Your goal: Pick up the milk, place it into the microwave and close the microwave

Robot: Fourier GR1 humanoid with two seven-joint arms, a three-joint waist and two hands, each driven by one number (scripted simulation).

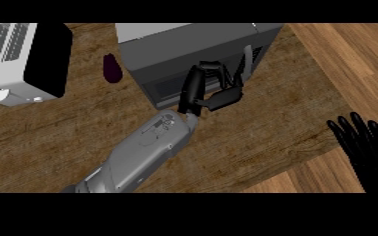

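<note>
Grey forearm (140,155) rises from the lower edge to the left hand (203,87), whose fingers curl at the front of the microwave (192,45); whether they clasp anything cannot be told. Milk is not visible anywhere. Left of that hand a dark purple object (111,68) lies on the wooden counter (266,130), with a white appliance (29,60) farther left. Well off to the right, the right hand (358,140) rests open, fingers up.

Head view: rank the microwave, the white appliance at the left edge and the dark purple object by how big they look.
1. Microwave, largest.
2. White appliance, smaller as seen, though the left edge cuts it off, so its full extent is unsure.
3. Dark purple object, by far the smallest.
</note>
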